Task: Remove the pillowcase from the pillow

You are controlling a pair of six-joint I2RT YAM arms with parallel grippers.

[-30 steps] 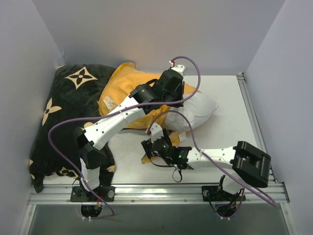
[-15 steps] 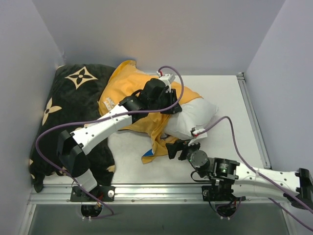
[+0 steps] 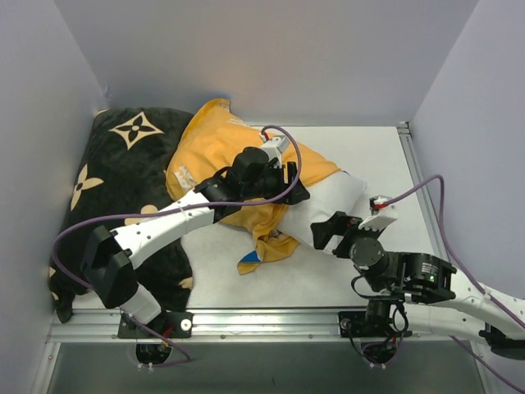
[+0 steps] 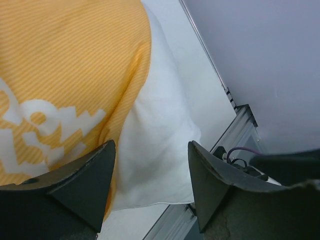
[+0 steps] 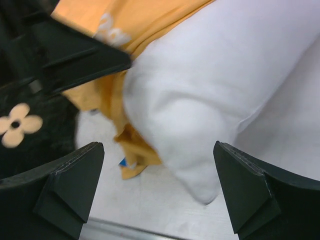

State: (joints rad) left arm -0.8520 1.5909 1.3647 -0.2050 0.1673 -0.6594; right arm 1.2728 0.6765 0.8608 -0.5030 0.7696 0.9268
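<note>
The pillowcase [image 3: 215, 148], orange-yellow with white lettering, still covers the far-left part of the white pillow [image 3: 338, 199]; a crumpled flap with a blue corner [image 3: 249, 257] trails toward me. My left gripper [image 3: 290, 185] hovers open over the edge where orange fabric meets bare pillow. In the left wrist view the gripper [image 4: 151, 145] has nothing between its fingers; pillowcase [image 4: 65, 75] lies left, pillow [image 4: 157, 135] below. My right gripper [image 3: 332, 231] stands wide open at the pillow's near end. The right wrist view shows the gripper [image 5: 159, 147] above the pillow [image 5: 215, 85] and pillowcase [image 5: 135, 25], holding nothing.
A large black cushion [image 3: 107, 172] with beige flower motifs fills the left side, under the pillowcase's far end; it also shows in the right wrist view [image 5: 20, 125]. Grey walls close in on three sides. A metal rail [image 3: 422, 189] runs along the table's right edge.
My left gripper has opened and let go of the orange fabric, sinking slightly. The right arm has swung right, its gripper opening wider and moving to the pillow's near end.
</note>
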